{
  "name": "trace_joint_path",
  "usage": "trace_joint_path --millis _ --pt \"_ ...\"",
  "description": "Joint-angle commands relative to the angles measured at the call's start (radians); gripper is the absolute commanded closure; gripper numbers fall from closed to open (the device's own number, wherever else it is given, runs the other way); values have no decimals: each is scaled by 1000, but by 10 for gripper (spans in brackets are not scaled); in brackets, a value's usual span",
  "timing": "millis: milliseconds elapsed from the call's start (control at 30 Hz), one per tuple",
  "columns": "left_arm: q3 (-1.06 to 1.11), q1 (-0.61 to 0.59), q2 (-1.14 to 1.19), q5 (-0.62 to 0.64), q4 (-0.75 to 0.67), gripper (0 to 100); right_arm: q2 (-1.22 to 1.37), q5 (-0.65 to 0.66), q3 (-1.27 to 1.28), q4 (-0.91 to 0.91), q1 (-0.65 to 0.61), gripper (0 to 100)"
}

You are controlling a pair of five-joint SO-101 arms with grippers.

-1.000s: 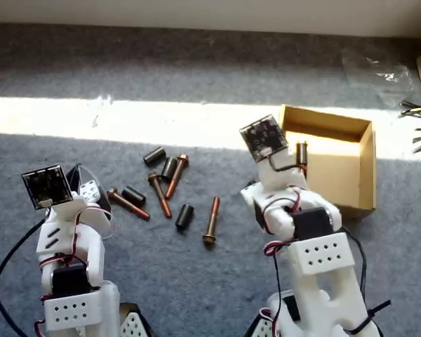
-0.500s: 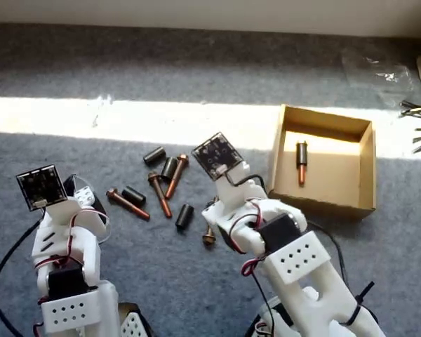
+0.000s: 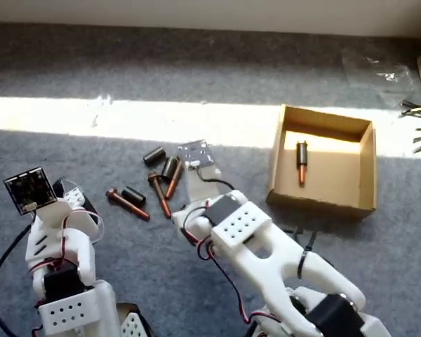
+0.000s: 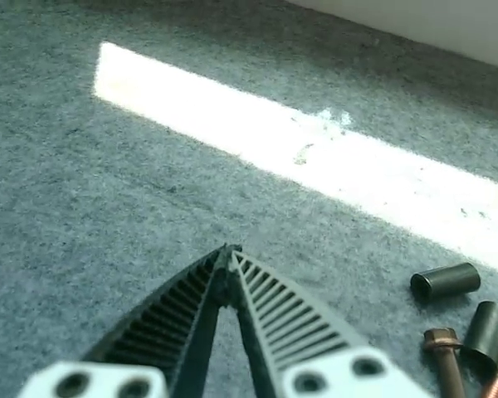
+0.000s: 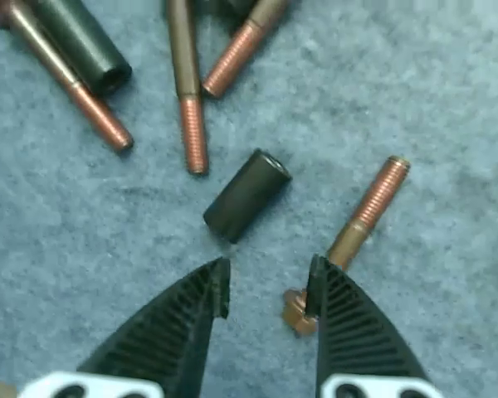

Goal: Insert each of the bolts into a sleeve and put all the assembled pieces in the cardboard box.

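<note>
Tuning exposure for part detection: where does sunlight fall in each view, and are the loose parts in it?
High view: a sun band crosses the carpet into the cardboard box; loose bolts and sleeves lie shaded beside it. Left wrist view: band glares beyond the left gripper. Right wrist view: even shade.

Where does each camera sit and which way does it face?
High view: fixed overhead, looking down on bolts, cardboard box, left arm and right arm.
Left wrist view: on the left wrist, facing along shut jaws across carpet to the far sleeve.
Right wrist view: on the right wrist, facing down past open jaws at a sleeve and bolt.
Shared: the far sleeve, in high and left wrist views.
</note>
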Motion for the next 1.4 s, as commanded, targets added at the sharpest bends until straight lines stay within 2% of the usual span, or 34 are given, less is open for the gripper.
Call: trace_joint_path --millis 0,167,433,667,767,900,1100,1367 --pt "-59 -42 -12 8 3 995 81 -100 -131 -15 -12 857" --pt "-59 -48 -12 8 3 995 223 -196 -232 -15 -8 857" --pt "-58 -48 -12 8 3 995 394 -198 -349 -15 -5 857" --pt "-58 -48 -12 8 3 995 443 -262 -358 -13 -5 860" --pt "-58 -48 -12 8 3 995 447 -245 -355 -13 -4 861" --pt "-58 -47 -12 8 3 995 444 -170 -358 19 -4 865" --pt "-56 -45 -12 6 3 995 444 14 -360 77 -2 998" --pt "-56 -44 -12 6 3 995 443 285 -361 77 85 987"
